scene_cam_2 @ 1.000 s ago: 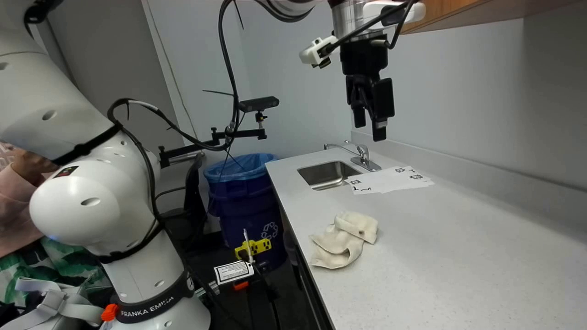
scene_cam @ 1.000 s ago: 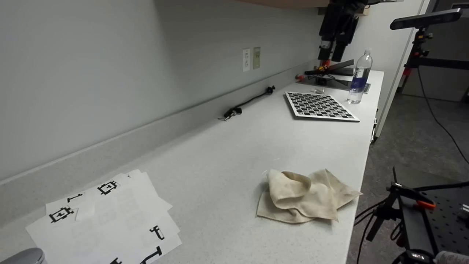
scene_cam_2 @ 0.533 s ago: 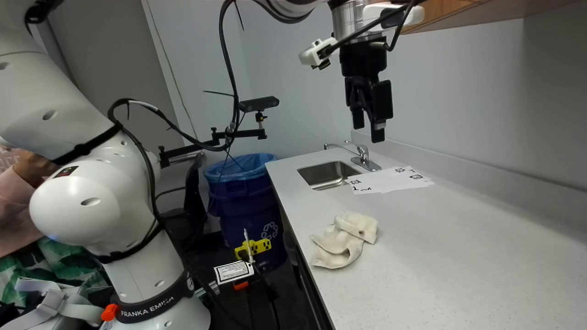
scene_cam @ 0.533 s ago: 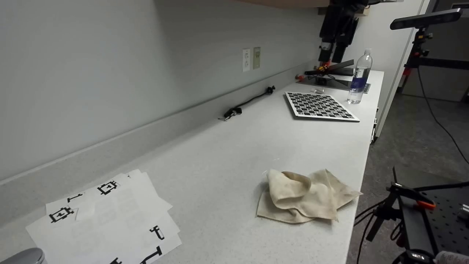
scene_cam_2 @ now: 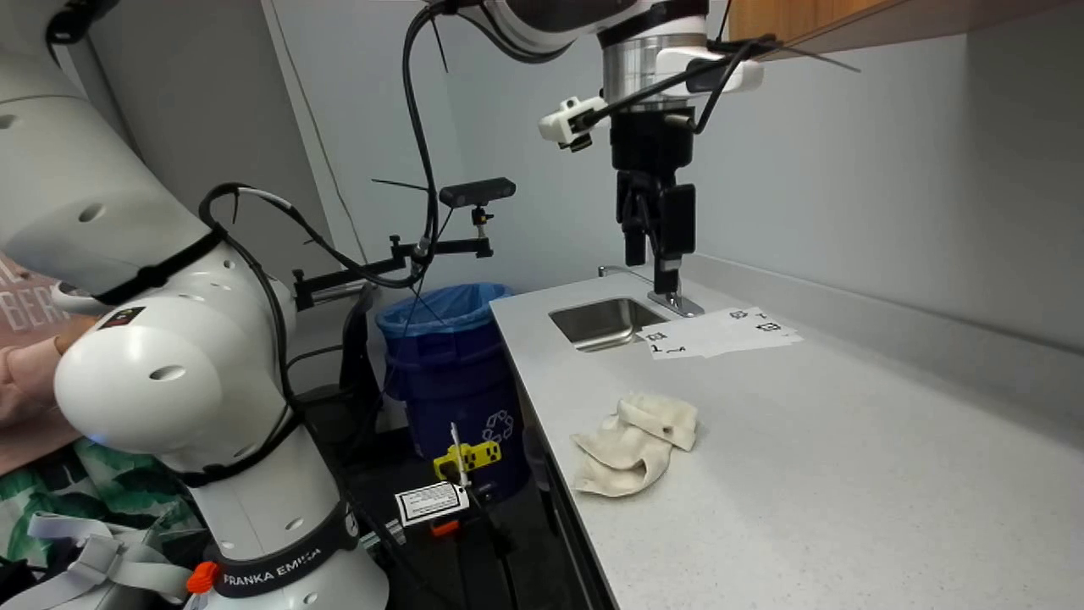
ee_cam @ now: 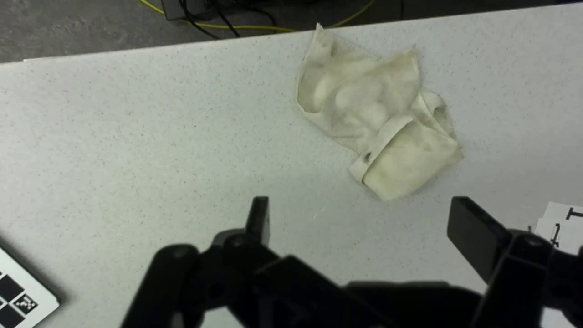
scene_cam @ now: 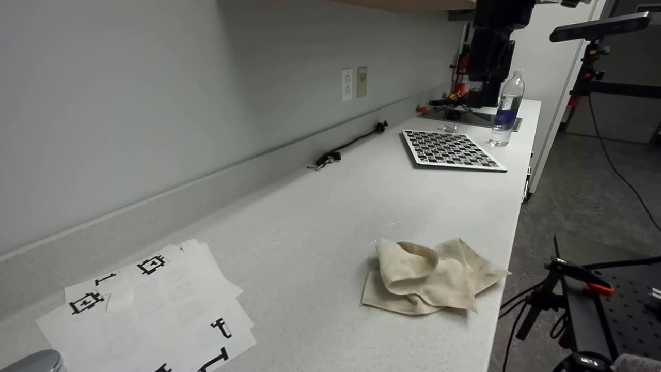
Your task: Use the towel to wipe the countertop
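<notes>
At the far left of an exterior view, a person in a pink top (scene_cam_2: 34, 373) was partly hidden by the white robot arm (scene_cam_2: 140, 364). Next came a blue bin (scene_cam_2: 449, 373) with a recycling symbol, then the pale, speckled countertop (scene_cam_2: 813, 474), with a metal sink (scene_cam_2: 605, 322) set into its far end. The beige towel (scene_cam_2: 631, 449) lay crumpled on the countertop near the bin-side edge, partly folded over itself. Just right of that, the black gripper (scene_cam_2: 651, 269) hung pointing down, well above the surface and apart from the towel. White sheets (scene_cam_2: 720, 335) with black printed marks lay beside the sink.

In the wrist view, a corner of a checkered board (ee_cam: 20, 294) showed at lower left. The gripper's two fingers (ee_cam: 473, 237) were spread wide, holding nothing, with countertop visible between them; the towel appeared higher in that view, and the sheets showed at far right.
</notes>
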You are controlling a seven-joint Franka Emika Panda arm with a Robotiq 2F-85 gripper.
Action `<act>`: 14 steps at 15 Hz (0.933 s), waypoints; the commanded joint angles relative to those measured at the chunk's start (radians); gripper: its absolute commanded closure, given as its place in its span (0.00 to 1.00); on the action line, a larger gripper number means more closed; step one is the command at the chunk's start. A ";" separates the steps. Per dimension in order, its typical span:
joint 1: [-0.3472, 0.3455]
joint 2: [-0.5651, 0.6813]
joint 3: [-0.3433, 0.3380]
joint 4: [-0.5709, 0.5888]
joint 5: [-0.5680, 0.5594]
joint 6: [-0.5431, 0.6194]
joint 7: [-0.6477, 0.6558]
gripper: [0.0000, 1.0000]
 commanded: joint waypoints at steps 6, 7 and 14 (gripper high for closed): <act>-0.002 -0.032 0.053 -0.263 -0.105 0.076 -0.016 0.00; 0.001 -0.031 0.060 -0.291 -0.112 0.100 -0.014 0.00; 0.043 0.030 0.114 -0.397 -0.100 0.353 -0.009 0.00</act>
